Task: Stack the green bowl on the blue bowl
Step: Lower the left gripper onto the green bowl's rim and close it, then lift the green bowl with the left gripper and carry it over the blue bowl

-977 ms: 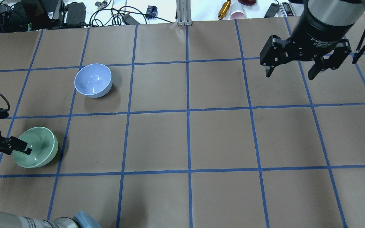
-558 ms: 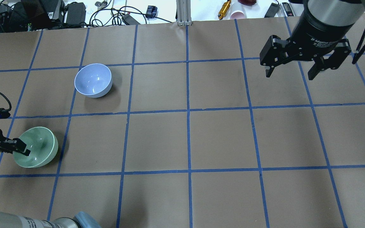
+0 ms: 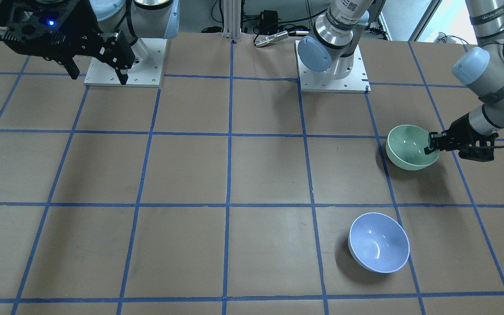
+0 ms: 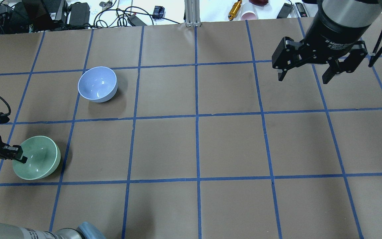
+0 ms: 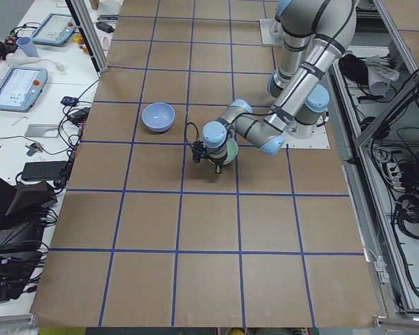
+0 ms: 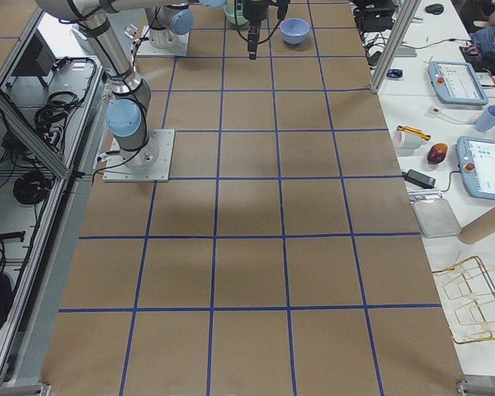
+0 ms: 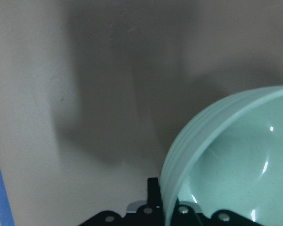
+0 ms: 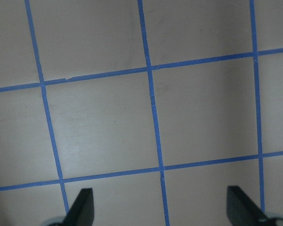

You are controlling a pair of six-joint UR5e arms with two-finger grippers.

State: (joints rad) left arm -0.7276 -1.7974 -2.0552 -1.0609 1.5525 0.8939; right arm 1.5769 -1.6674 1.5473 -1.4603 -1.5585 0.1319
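Observation:
The green bowl (image 4: 40, 159) sits at the near left of the table; it also shows in the front view (image 3: 409, 146) and fills the lower right of the left wrist view (image 7: 226, 165). My left gripper (image 4: 19, 156) is shut on its left rim, one finger inside and one outside, and the bowl looks slightly tilted. The blue bowl (image 4: 97, 83) stands upright and empty about one grid square farther away, apart from the green bowl; it also shows in the front view (image 3: 379, 243). My right gripper (image 4: 305, 74) hangs open and empty above the far right of the table.
The table is brown paper with a blue tape grid (image 4: 196, 116). Cables, power bricks and small tools (image 4: 78, 13) lie beyond the far edge. The two arm bases (image 3: 330, 65) stand on white plates at the robot's side.
My left gripper's inner finger has drawn back to the green bowl's rim and closed on it. The bowl has shifted slightly toward the near edge. The right arm has not moved.

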